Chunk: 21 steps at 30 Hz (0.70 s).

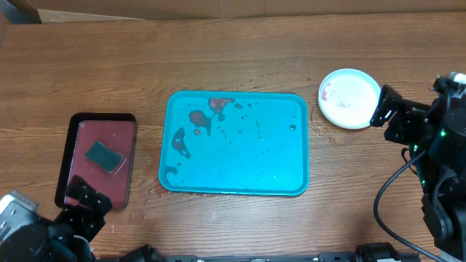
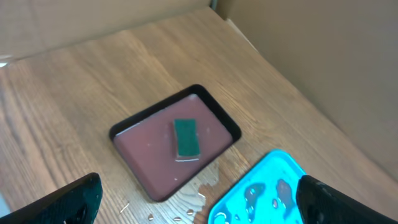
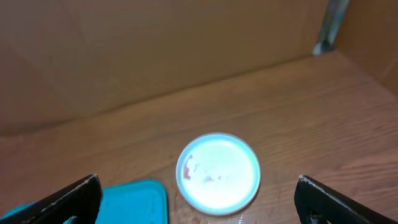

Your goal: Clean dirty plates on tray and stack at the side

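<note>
left gripper (image 1: 80, 204): black and blocky, at the near-left corner of the table; fingers spread wide, nothing between them, just beside the near end of the dark red tray.
dark red tray (image 1: 87, 135): small rectangle with rounded corners, a matte maroon floor and a raised black rim; lying flat at the left of the table, a narrow gap from the turquoise tray.
sponge (image 1: 104, 155): small green rectangular pad with a paler underside, lying flat near the middle of the dark red tray.
droplets (image 2: 199, 194): small glossy beads on the wood between the two trays.
turquoise tray (image 1: 269, 153): large glossy plastic rectangle with rounded corners and a raised rim, at the table's centre; wet sheen, no plate on it.
smears (image 1: 200, 118): reddish-brown blotches and specks, gathered in the left half of the turquoise tray.
plate (image 1: 350, 98): small, round, white plastic with a shallow rim and a faint pink-red stain at its left side; off the tray, on bare wood just right of its far-right corner; perhaps more than one stacked, hard to tell from above.
right gripper (image 1: 389, 116): black, at the right edge; fingers held wide apart and empty, just beside the plate's right rim.
table (image 1: 218, 58): brown wood-grain, flat and matte.
cardboard wall (image 3: 155, 50): plain brown board standing along the far edge.
</note>
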Each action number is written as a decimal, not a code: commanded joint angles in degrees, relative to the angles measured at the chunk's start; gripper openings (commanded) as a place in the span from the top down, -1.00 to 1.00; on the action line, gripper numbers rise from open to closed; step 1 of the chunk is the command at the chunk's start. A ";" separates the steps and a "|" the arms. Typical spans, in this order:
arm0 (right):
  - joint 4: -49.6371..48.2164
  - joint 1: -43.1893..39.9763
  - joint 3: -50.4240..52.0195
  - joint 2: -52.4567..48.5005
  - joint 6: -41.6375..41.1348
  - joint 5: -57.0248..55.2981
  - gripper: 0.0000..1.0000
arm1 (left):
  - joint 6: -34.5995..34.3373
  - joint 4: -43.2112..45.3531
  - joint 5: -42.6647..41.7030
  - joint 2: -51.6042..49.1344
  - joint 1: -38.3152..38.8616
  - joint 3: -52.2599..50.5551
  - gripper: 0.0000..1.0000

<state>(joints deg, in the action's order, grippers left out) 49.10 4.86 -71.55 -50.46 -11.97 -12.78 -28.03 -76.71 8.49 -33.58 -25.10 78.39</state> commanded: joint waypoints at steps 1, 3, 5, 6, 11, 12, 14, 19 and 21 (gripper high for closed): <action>-1.60 -0.07 0.33 0.17 0.22 -4.68 -1.00 | -7.23 0.76 5.42 0.42 0.37 -1.38 -0.99; -2.14 -0.07 0.33 0.17 0.22 -5.73 -1.00 | -9.14 0.92 5.46 0.28 0.37 -1.38 -0.99; -2.23 -0.07 0.33 0.20 0.22 -5.88 -1.00 | -9.46 1.31 5.49 0.28 0.37 -1.38 -0.99; -2.43 -0.07 0.33 0.20 0.22 -5.88 -1.00 | -9.44 1.60 5.55 0.28 0.37 -1.38 -0.99; -4.09 -0.07 0.33 0.20 0.24 -7.54 -1.00 | -9.44 1.51 5.57 0.28 0.37 -1.38 -1.00; -4.63 -0.07 0.33 0.20 0.22 -8.24 -1.00 | -9.44 1.51 5.51 0.28 0.37 -1.38 -0.99; -5.92 -0.07 0.33 0.20 0.22 -8.68 -1.00 | -9.44 1.51 5.44 0.28 0.37 -1.38 -0.99; -9.20 -0.07 0.33 0.20 0.22 -8.66 -1.00 | -9.44 1.51 5.44 0.28 0.37 -1.38 -0.99; -9.86 -0.04 0.33 0.20 0.20 -8.61 -1.00 | -9.44 1.51 5.44 0.28 0.37 -1.38 -0.99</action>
<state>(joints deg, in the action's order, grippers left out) 40.03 4.86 -71.55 -50.48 -11.92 -20.32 -36.53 -75.42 12.73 -33.23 -25.10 77.21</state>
